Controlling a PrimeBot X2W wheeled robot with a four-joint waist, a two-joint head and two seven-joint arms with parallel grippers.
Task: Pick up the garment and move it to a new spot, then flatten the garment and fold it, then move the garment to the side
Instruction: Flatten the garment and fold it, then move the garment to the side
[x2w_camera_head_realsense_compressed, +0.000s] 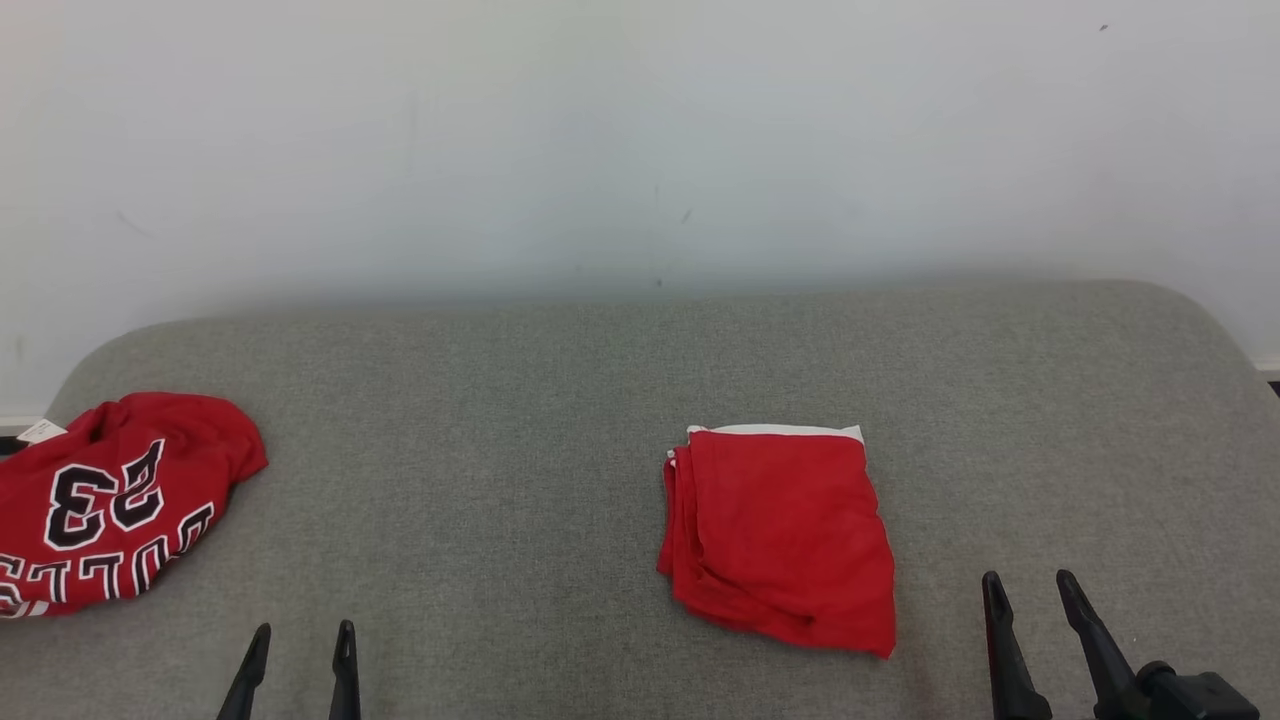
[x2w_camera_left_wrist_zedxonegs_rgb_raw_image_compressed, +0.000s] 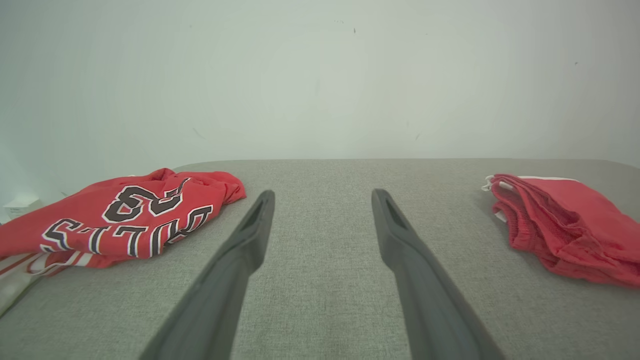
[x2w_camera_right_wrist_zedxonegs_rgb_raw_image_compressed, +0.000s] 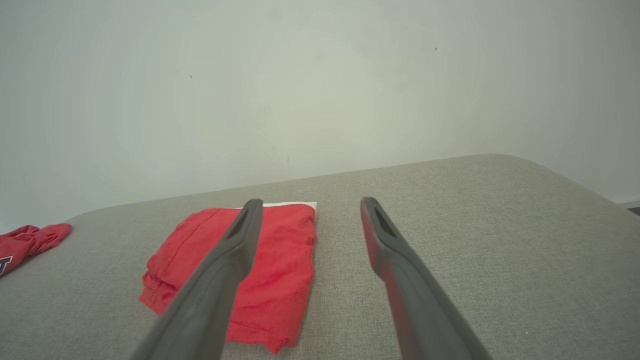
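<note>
Folded red garment (x2w_camera_head_realsense_compressed: 780, 535) in a rough rectangle, flat on a grey padded surface (x2w_camera_head_realsense_compressed: 500, 450), right of centre, a white band (x2w_camera_head_realsense_compressed: 775, 430) along its far edge. Open grey fabric on all sides; the surface's rounded far corners meet a pale wall (x2w_camera_head_realsense_compressed: 640, 130). Right gripper (x2w_camera_head_realsense_compressed: 1028, 577) near the garment's near right corner, fingers apart, holding nothing. Left gripper (x2w_camera_head_realsense_compressed: 304, 628) well to the left, fingers likewise spread and empty, bare surface ahead. Crumpled red jersey (x2w_camera_head_realsense_compressed: 110, 500) at the far left edge, well apart from the folded piece. Reads "23" in black outlined with white; block letters beside it partly lost in folds. Small white tag (x2w_camera_head_realsense_compressed: 40, 431) at its far edge, print too small to read.
</note>
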